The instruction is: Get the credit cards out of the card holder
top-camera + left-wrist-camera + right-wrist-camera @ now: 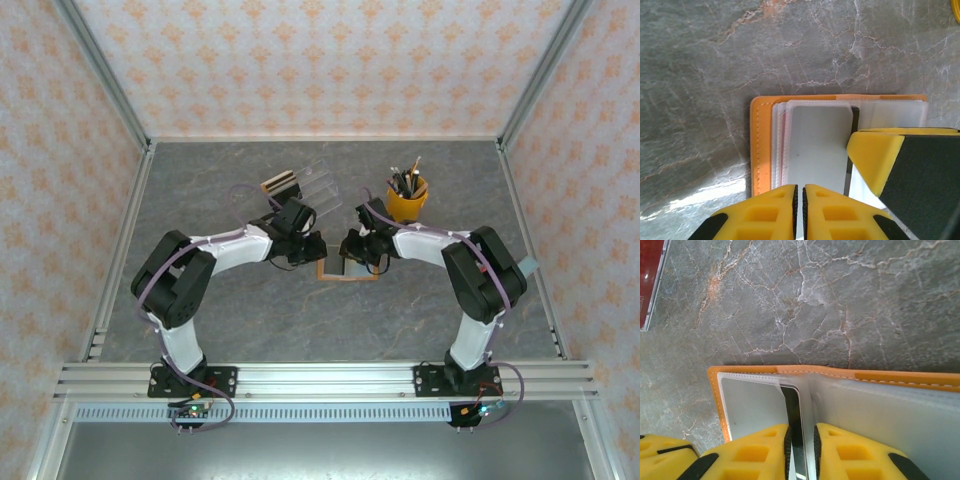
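Top external view: shows the card holder (348, 270) open flat on the table (250, 320), between the arms. Shows left gripper (800, 192) closing above its clear sleeve (815, 150) — right gripper (801, 435) part open around a dark card (791, 405).

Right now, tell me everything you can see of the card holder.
The card holder lies open and flat on the grey marbled table, mid-table between the two arms. It has a stitched orange rim around pale grey, plastic-looking sleeves layered like pages, with a dark card edge showing in one. The left pincer is closing above a pale leaf at one edge. The right pincer is part open around a thin, shiny leaf near the middle.
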### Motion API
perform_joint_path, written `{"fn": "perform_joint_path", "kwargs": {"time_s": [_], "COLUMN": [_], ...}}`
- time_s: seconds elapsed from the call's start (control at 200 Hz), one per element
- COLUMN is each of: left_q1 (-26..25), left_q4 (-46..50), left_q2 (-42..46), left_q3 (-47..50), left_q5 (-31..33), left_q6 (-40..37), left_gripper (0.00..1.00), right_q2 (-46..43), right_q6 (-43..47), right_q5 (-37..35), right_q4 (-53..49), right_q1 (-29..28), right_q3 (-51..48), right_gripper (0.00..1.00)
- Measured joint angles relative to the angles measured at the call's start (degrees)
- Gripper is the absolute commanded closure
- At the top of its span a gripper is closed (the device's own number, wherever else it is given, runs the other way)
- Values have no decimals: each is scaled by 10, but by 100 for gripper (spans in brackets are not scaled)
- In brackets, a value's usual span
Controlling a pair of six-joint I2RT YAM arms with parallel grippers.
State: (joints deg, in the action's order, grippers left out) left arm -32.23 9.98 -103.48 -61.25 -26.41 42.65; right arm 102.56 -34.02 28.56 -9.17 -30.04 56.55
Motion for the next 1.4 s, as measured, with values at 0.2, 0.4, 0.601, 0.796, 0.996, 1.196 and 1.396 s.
{"fn": "perform_joint_path", "kwargs": {"time_s": [0.2, 0.4, 0.601, 0.796, 0.996, 1.196, 1.396], "left_q1": [0, 0, 0, 0, 0, 0, 0], "left_q4": [1, 12, 24, 36, 46, 50, 52], "left_q2": [-31, -46, -55, -59, -60, -60, -60], "left_q3": [-14, -30, -41, -50, -54, -55, -55], "left_q5": [-5, -5, -5, -5, -1, 3, 3], "left_q6": [-1, -5, -7, -7, -12, -22, -22], "left_gripper": [90, 90, 92, 93, 91, 90, 89], "right_q2": [0, -1, -2, -12, -26, -38, -41], "right_q6": [0, 0, 2, 2, 2, 7, 11], "right_q5": [6, 15, 31, 46, 44, 38, 27], "right_q4": [7, 15, 34, 52, 51, 49, 44], "right_q1": [2, 6, 9, 14, 14, 14, 14], "right_q3": [-4, -9, -21, -37, -42, -47, -49], "right_gripper": [79, 79, 80, 85, 91, 93, 93]}}
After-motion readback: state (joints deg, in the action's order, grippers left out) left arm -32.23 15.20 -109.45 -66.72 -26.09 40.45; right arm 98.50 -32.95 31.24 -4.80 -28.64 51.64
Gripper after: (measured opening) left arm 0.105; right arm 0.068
